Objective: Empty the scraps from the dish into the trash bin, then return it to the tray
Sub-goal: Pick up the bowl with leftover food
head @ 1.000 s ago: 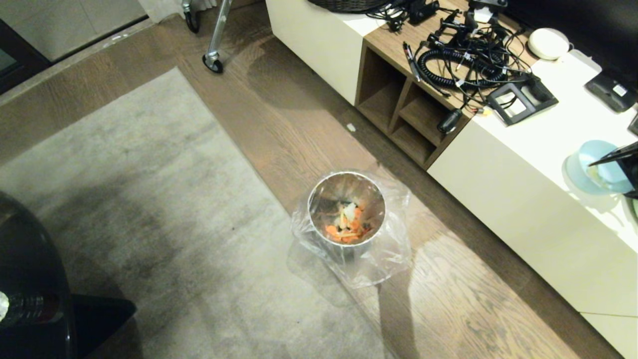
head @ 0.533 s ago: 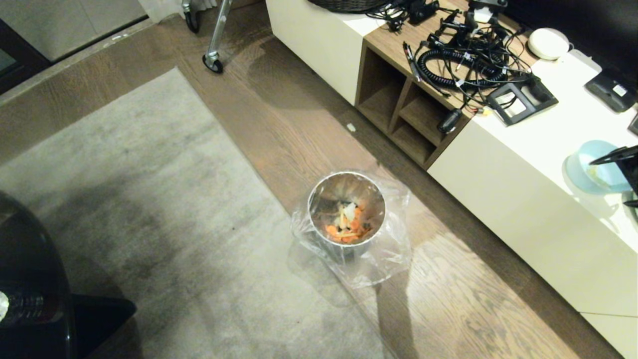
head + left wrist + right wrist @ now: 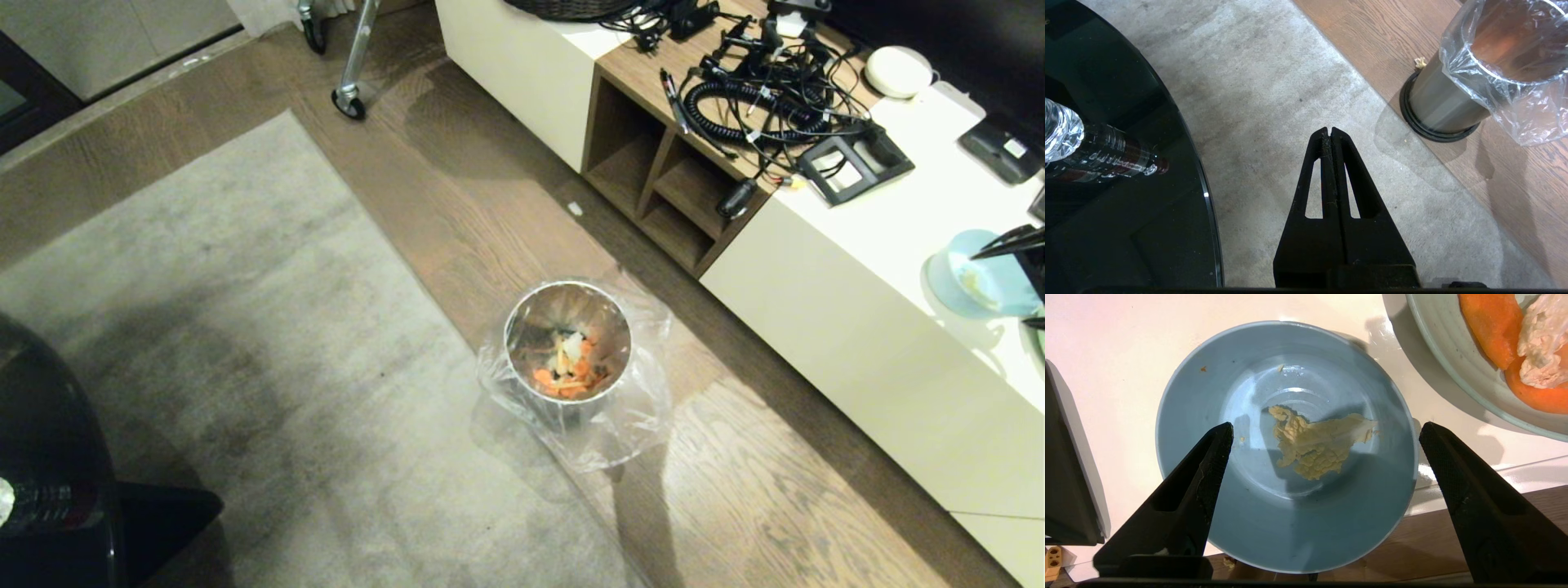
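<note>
Dish [image 3: 1286,445] sits on the white surface [image 3: 890,269] near its front edge, no tray visible under it; one pale leafy scrap [image 3: 1318,443] lies on its bottom. Scraps [image 3: 567,367] lie in the trash bin [image 3: 567,339] on the floor, but the emptying of the dish is still to be done, the return unconfirmed. Right pincer [image 3: 1327,433] stands wide open over the dish, gripping nothing. Left pincer [image 3: 1329,132] is closed, parked over the rug. Cut off: a neighbouring plate [image 3: 1457,363] and, in the head view, the right arm.
</note>
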Controlling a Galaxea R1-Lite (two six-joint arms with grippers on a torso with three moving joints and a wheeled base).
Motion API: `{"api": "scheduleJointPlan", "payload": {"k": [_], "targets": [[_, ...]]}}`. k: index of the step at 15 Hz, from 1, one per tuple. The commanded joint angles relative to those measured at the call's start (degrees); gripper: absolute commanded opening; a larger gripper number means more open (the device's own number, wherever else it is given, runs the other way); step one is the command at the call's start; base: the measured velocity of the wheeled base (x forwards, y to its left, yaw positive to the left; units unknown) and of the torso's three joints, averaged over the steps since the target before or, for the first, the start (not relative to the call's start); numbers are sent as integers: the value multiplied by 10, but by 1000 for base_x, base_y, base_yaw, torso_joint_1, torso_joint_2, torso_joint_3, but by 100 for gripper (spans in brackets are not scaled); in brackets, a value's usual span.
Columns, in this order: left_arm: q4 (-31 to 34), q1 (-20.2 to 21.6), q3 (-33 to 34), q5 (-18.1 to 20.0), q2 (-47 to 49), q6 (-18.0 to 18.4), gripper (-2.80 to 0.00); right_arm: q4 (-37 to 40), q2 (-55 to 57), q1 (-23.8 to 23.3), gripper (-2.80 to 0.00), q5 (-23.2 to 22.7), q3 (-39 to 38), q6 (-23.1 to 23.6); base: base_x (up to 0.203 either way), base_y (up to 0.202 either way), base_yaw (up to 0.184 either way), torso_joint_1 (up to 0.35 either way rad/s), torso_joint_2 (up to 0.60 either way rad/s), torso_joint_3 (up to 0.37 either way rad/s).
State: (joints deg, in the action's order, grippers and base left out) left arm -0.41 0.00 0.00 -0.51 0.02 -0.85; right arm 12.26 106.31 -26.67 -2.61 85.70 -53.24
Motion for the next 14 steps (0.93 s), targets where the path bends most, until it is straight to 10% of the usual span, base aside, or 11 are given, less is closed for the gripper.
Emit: {"api": "scheduleJointPlan", "payload": {"k": [1, 14], "targets": [[0, 0, 0, 0, 0, 0, -280, -2, 5, 0, 0, 0, 0, -15, 0, 0, 0, 0, 0, 0], [0, 0, 0, 0, 0, 0, -280, -51, 5, 43, 0, 0, 0, -152, 0, 0, 0, 0, 0, 0]]}}
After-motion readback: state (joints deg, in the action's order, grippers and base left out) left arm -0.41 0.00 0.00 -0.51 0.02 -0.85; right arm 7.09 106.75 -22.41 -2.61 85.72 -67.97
